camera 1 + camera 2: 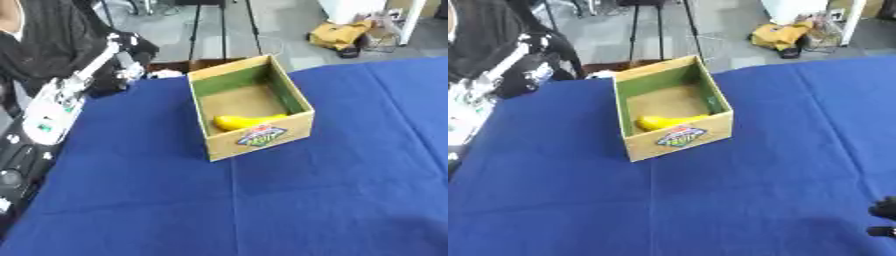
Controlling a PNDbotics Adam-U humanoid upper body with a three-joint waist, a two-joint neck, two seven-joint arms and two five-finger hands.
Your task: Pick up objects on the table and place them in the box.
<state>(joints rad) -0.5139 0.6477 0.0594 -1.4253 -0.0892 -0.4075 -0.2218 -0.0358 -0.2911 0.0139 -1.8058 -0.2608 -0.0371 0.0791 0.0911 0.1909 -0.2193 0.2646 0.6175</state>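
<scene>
At the far left, a robot arm (66, 95) is seen beside the desk (262, 210), and its robot hand is in view. The box (254, 142) is set on the blue desk, up and to the left of the right robot hand. A yellow banana (245, 121) is laid inside the box, against its near wall. Only a dark bit of the right robot hand (883, 216) is seen, cut off at the lower right edge; whether it is open or closed cannot be told. A yellow bag (339, 34) is left on the floor beyond the desk.
</scene>
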